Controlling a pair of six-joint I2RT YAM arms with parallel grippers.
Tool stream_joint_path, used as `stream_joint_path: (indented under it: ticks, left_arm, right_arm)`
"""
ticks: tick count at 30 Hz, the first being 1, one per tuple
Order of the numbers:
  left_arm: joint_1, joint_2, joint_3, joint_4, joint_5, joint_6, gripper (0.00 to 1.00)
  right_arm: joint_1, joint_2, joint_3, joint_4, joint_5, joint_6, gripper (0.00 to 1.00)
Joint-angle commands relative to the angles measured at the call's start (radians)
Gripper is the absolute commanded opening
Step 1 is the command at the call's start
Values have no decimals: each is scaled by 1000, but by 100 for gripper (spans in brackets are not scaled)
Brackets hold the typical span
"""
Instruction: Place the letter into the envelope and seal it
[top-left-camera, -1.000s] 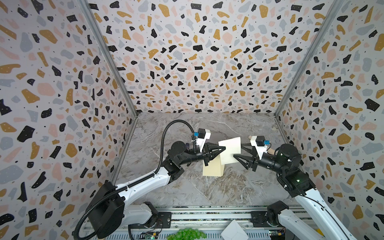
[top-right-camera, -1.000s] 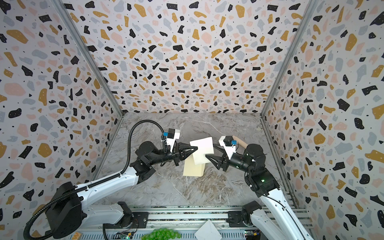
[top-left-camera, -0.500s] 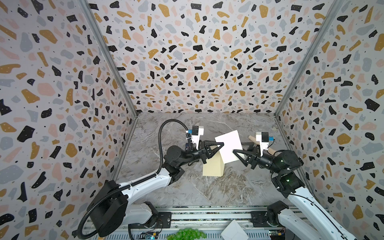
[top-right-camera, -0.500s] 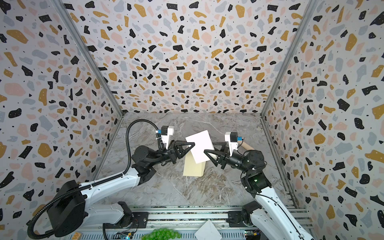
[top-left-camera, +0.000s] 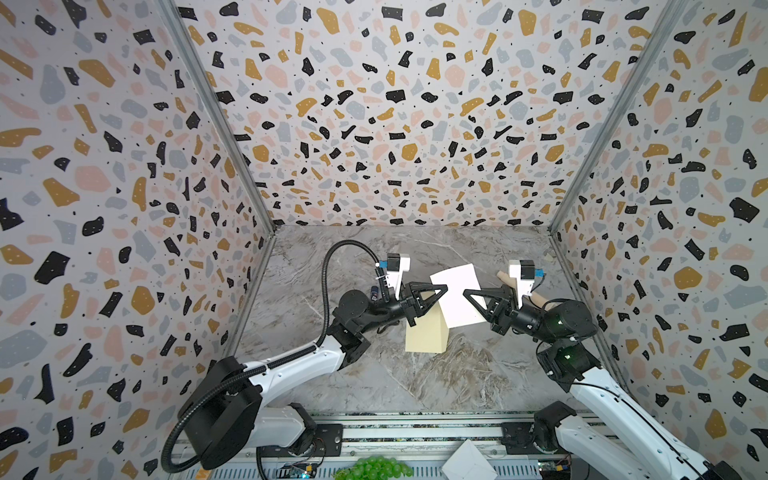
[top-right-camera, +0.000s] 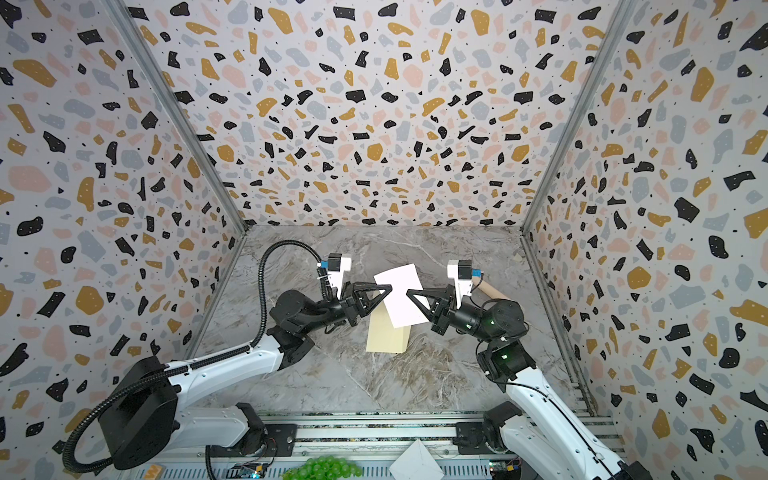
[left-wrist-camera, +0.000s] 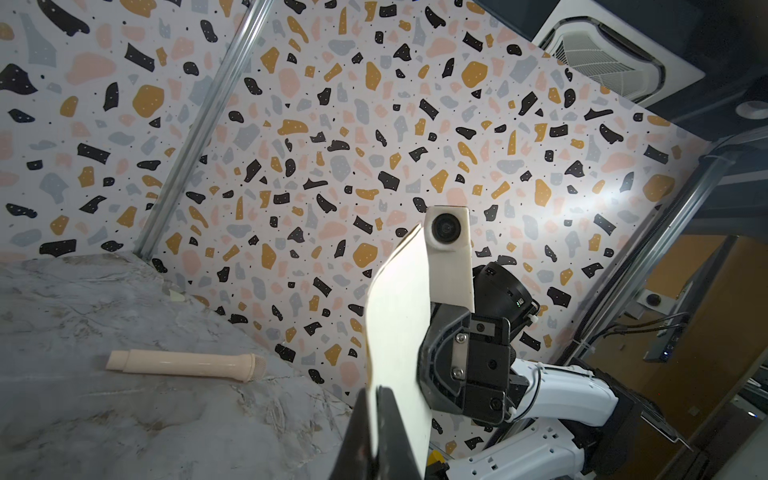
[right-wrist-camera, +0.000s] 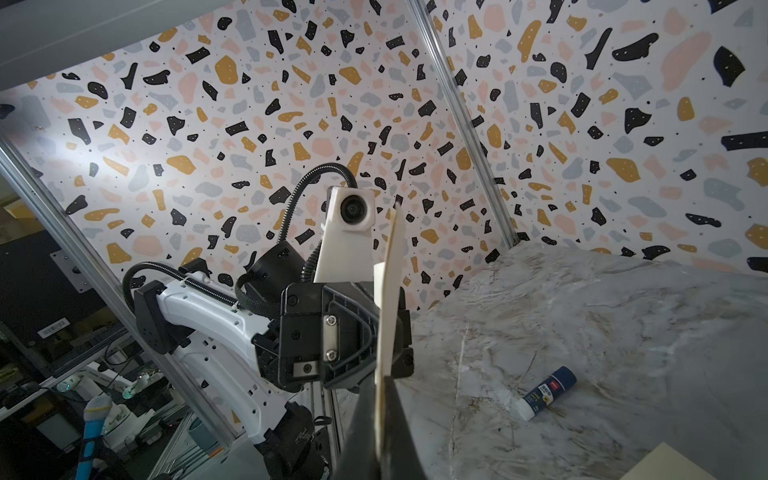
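The letter (top-left-camera: 457, 299) (top-right-camera: 401, 297) is folded, white face outward, and hangs in the air, tilted, above the marble table. My left gripper (top-left-camera: 444, 287) (top-right-camera: 390, 287) is shut on its left edge. My right gripper (top-left-camera: 466, 291) (top-right-camera: 409, 291) is shut on its right edge. In the left wrist view the sheet (left-wrist-camera: 399, 324) rises from the closed left gripper (left-wrist-camera: 376, 390), showing a tan rim. In the right wrist view the letter (right-wrist-camera: 388, 291) stands edge-on in the right gripper (right-wrist-camera: 378, 380). The cream envelope (top-left-camera: 426, 336) (top-right-camera: 386, 336) (right-wrist-camera: 665, 463) lies flat on the table, partly under the letter.
A beige wooden rod (top-left-camera: 505, 277) (left-wrist-camera: 183, 365) lies on the table behind the right gripper. A blue glue stick (right-wrist-camera: 548, 392) lies on the table on the left arm's side. Green grapes (top-left-camera: 376, 467) and a white paper (top-left-camera: 467, 461) sit by the front rail. Patterned walls enclose three sides.
My right gripper has closed on the letter's right edge. Both grippers and the letter have risen and moved a little toward the back, away from the envelope.
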Motion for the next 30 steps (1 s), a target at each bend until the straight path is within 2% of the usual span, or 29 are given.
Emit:
stream_joint_path:
  ticks: [1,4,7,9,11,16,24,27,30]
  left_arm:
    - [-6,-44,37,-183,-48,158,23]
    - [-6,-110,52,-395,-162,295,58]
    - [-5,-180,35,-553,-322,364,76]
    - [-4,-210,7,-610,-390,384,82]
    - [-4,-224,-25,-649,-441,372,86]
    - [-4,-203,-99,-691,-475,344,89]
    - [-3,-105,-141,-689,-545,338,91]
    - [-6,-51,-144,-673,-543,340,87]
    - [-6,4,-142,-661,-536,350,74]
  right_arm:
    - [4,-20,26,-80,62,-57,0]
    - [3,-41,48,-247,149,-136,0]
    - [3,-37,66,-401,236,-191,0]
    - [3,-21,74,-470,279,-202,0]
    - [3,6,82,-518,310,-202,0]
    - [18,99,122,-613,417,-196,0]
    - [118,258,194,-676,623,-177,0]
    - [144,311,211,-681,686,-156,0]
    - [154,351,215,-661,695,-143,0]
